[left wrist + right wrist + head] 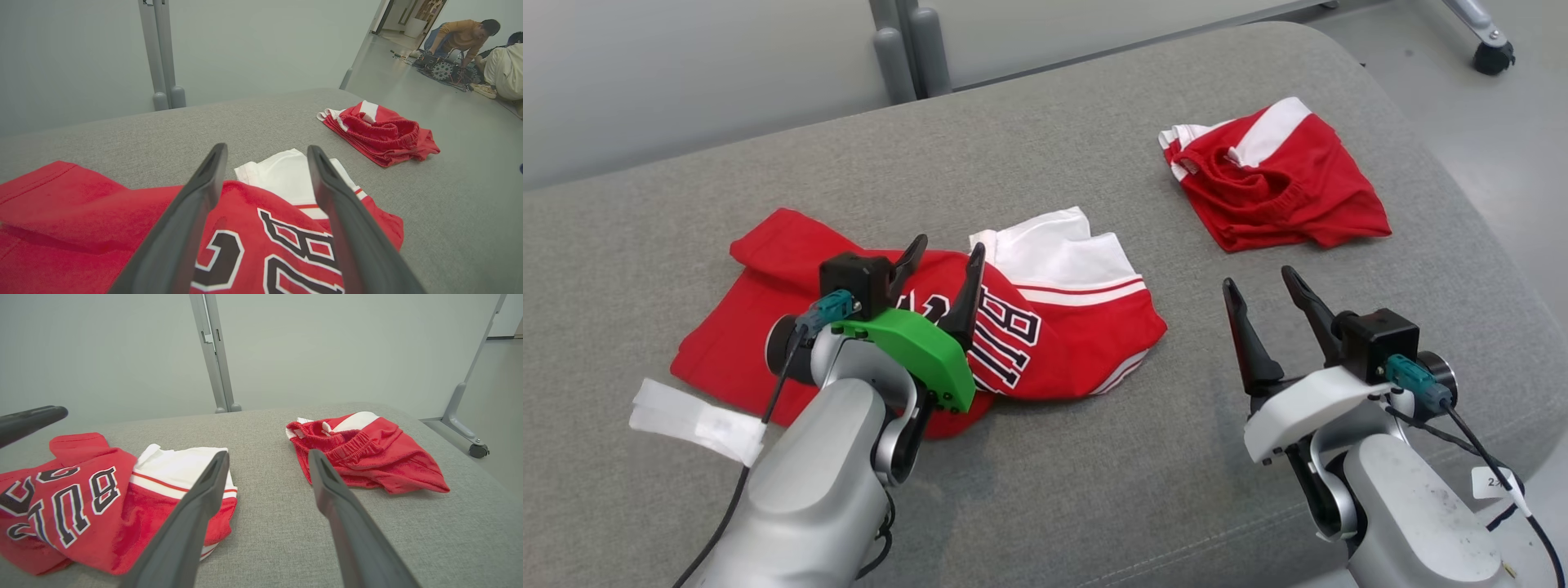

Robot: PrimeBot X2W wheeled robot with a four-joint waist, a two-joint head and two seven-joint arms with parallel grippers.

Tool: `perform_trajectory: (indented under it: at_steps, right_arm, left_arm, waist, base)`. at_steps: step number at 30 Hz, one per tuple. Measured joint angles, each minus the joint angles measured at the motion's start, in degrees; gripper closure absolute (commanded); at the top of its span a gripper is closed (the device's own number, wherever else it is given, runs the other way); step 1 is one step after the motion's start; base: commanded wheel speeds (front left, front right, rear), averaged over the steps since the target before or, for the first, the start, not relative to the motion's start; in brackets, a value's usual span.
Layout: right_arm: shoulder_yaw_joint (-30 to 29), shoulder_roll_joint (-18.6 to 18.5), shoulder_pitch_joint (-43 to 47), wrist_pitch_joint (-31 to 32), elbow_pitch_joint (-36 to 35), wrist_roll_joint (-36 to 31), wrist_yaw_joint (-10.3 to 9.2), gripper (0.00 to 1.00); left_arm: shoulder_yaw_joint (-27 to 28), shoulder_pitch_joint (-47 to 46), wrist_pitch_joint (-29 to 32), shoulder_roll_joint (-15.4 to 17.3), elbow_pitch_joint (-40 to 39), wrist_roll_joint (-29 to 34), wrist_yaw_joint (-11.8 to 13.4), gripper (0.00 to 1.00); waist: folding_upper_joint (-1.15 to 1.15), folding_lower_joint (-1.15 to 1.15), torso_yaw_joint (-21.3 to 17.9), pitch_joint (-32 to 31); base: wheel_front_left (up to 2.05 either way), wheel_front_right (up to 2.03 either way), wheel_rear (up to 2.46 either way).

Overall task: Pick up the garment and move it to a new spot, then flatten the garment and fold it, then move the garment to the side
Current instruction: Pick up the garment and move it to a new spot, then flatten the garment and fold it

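**Both tools wide over the counter, jersey lying loose**

Nearest, two pale forearms rose from the lower edge, fingers pointing away. The left tool (949,243) hung over the rumpled red jersey (1086,343), fingers spread wide and gripping nothing. The right tool (1258,276) stood equally wide above the bare grey counter (1045,147), just right of the jersey. A white tag (694,420) stuck out from the left arm's cable at the jersey's near-left corner. Farther back on the right lay crumpled red shorts (1274,196).
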Motion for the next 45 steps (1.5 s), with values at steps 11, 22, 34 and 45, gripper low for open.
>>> perform_trajectory:
  at_steps: [11,22,34,45]
  right_arm:
    - [-0.37,0.02,2.27,-0.41,2.55,0.85,0.00,0.00]
    - [-1.15,-0.62,3.39,0.25,6.49,2.12,0.13,0.00]
    - [-5.45,-1.33,0.30,1.85,12.50,7.43,2.29,0.00]
    - [-6.30,-3.58,-7.91,7.45,18.40,9.62,6.17,0.00]
  left_arm:
    - [1.55,5.09,-1.33,0.03,2.99,1.32,2.55,0.00]
    - [2.35,8.74,-2.00,0.08,2.80,1.32,3.53,0.00]
    - [1.29,9.00,-2.32,0.13,-3.50,1.77,3.60,0.00]
    - [2.02,9.88,-2.35,0.22,-8.61,2.52,4.12,0.00]
  waist:
    - [0.00,0.00,4.12,-2.72]
    - [0.00,0.00,8.79,-4.20]
    - [0.00,0.00,14.10,-1.87]
    - [0.00,0.00,19.60,1.02]
  base:
    - [0.00,0.00,0.00]
    - [0.00,0.00,0.00]
    - [0.00,0.00,0.00]
    - [0.00,0.00,0.00]
